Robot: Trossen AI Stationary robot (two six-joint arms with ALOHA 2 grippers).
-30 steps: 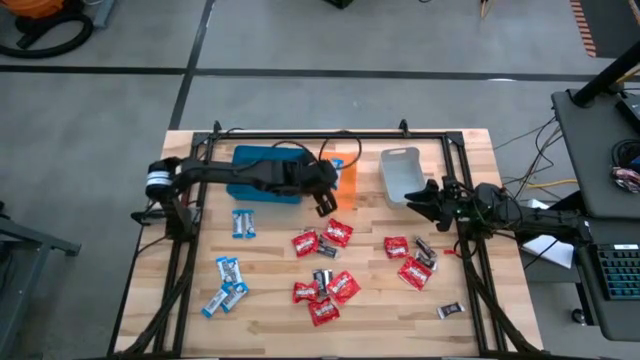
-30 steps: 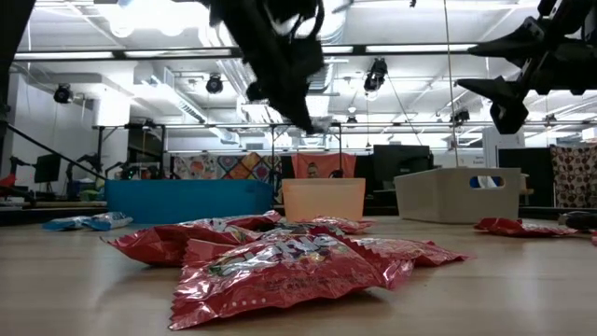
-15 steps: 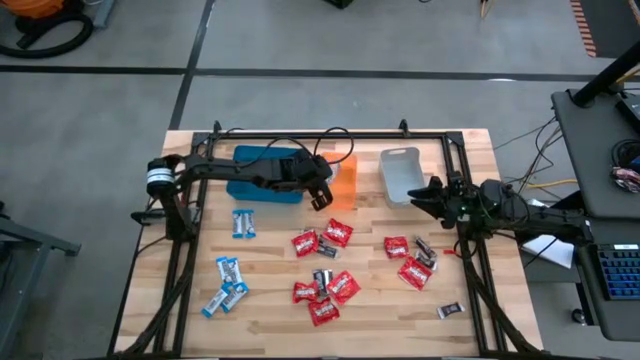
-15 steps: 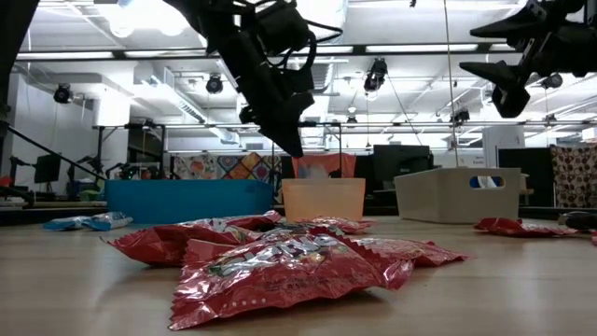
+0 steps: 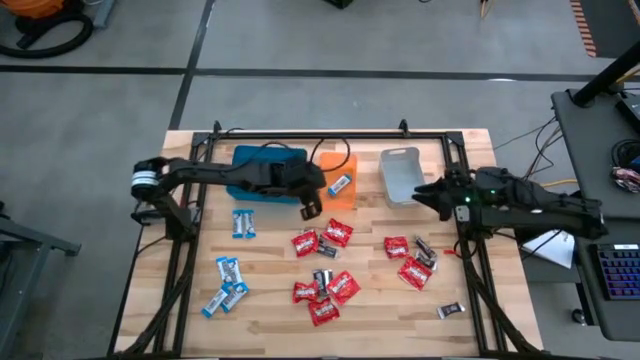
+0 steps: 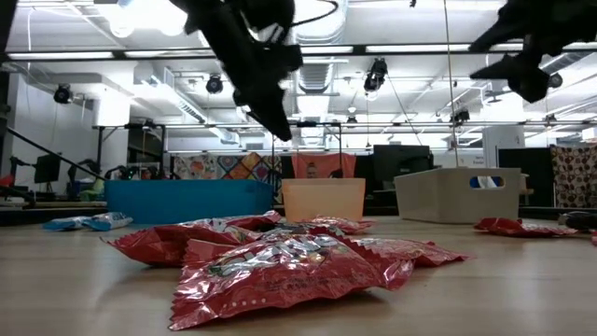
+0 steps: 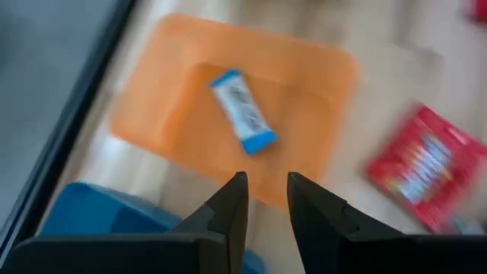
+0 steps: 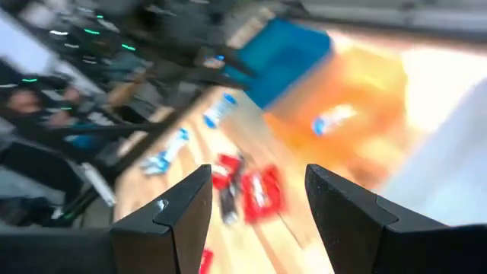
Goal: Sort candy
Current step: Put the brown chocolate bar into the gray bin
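Red candies lie mid-table (image 5: 322,240) and further right (image 5: 410,265), blue-and-white ones on the left (image 5: 240,222), and a few dark ones among the red (image 5: 322,277). One blue-and-white candy (image 7: 243,120) lies flat in the orange tray (image 5: 348,165). My left gripper (image 5: 310,205) hovers by that tray's near left corner, slightly open and empty (image 7: 268,190). My right gripper (image 5: 430,193) hangs in the air, half open and empty (image 8: 259,183), beside the grey tray (image 5: 400,172).
The blue tray (image 5: 262,172), orange tray and grey tray stand in a row along the far side. A black frame borders the table (image 5: 300,135). Bare wood shows between the candy groups and along the near edge. In the low view, red candies (image 6: 280,266) lie closest to the camera.
My left gripper has drawn back from over the orange tray toward the table's left. A blue-and-white candy, earlier seen at its fingertips, now lies in that tray. My right gripper has risen a little by the grey tray.
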